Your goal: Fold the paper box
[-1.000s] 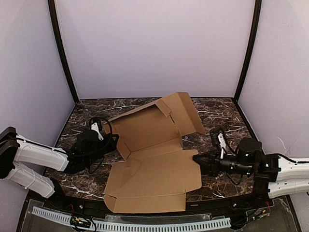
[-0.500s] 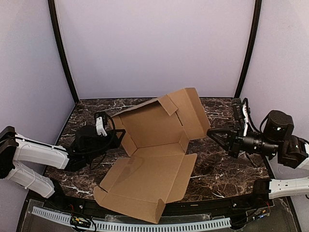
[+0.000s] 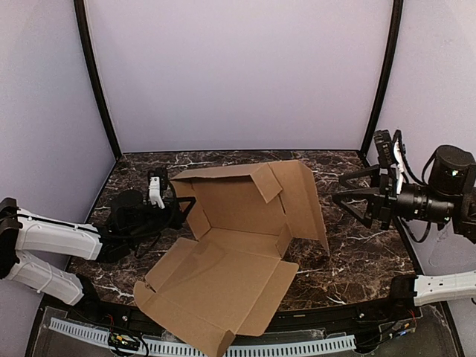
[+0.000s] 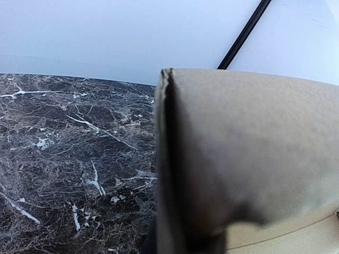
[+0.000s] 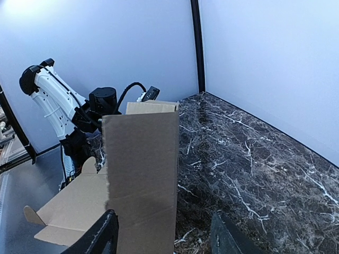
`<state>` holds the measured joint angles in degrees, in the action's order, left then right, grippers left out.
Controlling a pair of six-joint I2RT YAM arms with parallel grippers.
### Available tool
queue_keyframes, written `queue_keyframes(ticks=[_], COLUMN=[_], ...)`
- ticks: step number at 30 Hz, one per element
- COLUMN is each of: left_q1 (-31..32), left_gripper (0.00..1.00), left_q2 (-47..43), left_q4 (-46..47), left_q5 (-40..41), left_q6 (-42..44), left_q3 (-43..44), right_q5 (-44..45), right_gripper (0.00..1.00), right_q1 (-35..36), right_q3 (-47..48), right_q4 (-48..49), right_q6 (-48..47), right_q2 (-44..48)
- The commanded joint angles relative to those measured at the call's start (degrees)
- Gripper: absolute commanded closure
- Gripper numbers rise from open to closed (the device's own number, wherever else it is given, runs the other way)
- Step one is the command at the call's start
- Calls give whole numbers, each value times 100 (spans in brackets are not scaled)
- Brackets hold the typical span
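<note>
Cardboard of the paper box sprawls mid-table, its raised right flap standing just left of the right gripper, which hangs near it, jaws apart. At the box's left wall sits the left gripper, perhaps pinching it; I cannot tell.

The paper box is plain brown cardboard, matt and unprinted. Close up in the left wrist view its face looks faintly fibrous and its cut edge rough. The tabletop has a dark marble pattern with white veins and a slight sheen. The right gripper and the left gripper are matt black, plastic by the look of them. The left arm and right arm wear smooth white shells with a light gloss. The 3 walls are smooth, matt, pale lilac panels, with 2 black posts at the far corners.
</note>
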<state>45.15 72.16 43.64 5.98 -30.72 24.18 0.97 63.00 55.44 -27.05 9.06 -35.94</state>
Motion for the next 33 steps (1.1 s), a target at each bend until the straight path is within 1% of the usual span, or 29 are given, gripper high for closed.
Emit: queue_keyframes(ticks=[1, 3, 6, 9, 12, 16, 23, 33], left_q1=[-34, -37, -35, -32, -40, -39, -39, -41], left_gripper=[99, 99, 99, 99, 99, 99, 99, 99], left_q2=[-175, -176, -176, -167, -153, -116, -42, 172], left_q4=[328, 514, 633, 641, 660, 617, 366, 373], left_q5=[-541, -865, -1163, -1240, -1268, -1196, -982, -696], left_q6=[266, 336, 385, 420, 435, 429, 459, 529], left_q3=[22, -5, 4, 40, 57, 82, 159, 162], right_q5=[-287, -431, -792, -1358, -1695, -2073, -2378, -2053], right_gripper=[38, 34, 32, 31, 32, 32, 33, 33], right_q1=[30, 28, 28, 28, 28, 28, 29, 34], right_q3=[38, 11, -35, -89, -121, -268, -292, -192], right_q4=[-318, -306, -234, -146, -70, 314, 739, 999], right_q6=[-179, -198, -199, -194, -183, -142, -114, 27], right_q2=[-111, -193, -265, -415, -662, -922, -1419, -1851])
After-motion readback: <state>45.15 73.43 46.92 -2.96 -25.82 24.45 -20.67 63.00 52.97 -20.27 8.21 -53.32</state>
